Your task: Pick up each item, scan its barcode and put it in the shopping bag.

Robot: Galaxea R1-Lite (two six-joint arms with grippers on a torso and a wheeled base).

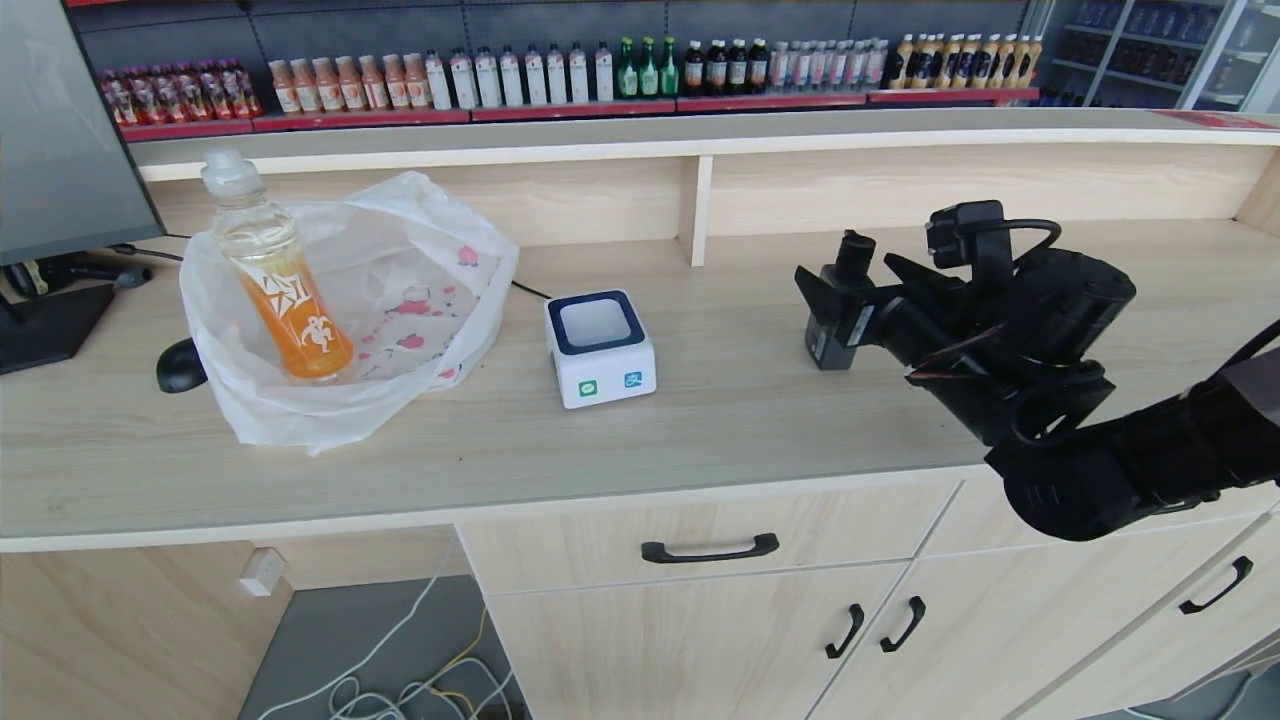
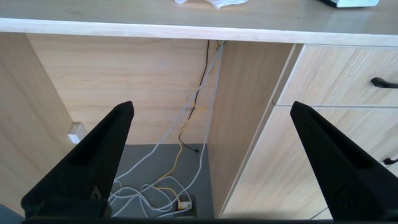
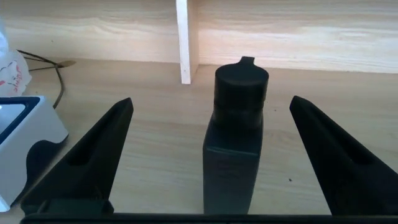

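Observation:
A black square bottle [image 1: 835,320] with a round cap stands upright on the wooden counter, right of the scanner [image 1: 600,350], a white box with a blue-rimmed top. My right gripper [image 1: 845,290] is open with its fingers on either side of the bottle [image 3: 233,155], not touching it. The white plastic shopping bag [image 1: 420,300] lies open at the left with an orange drink bottle [image 1: 285,290] standing in it. My left gripper [image 2: 211,109] is open and holds nothing, in front of the counter's front edge [image 2: 124,28].
A monitor [image 1: 60,120] and a black mouse [image 1: 180,365] sit at the far left. An upright divider [image 1: 697,210] splits the back shelf behind the counter. Drawers [image 1: 710,548] lie below, with loose cables [image 2: 168,186] on the floor.

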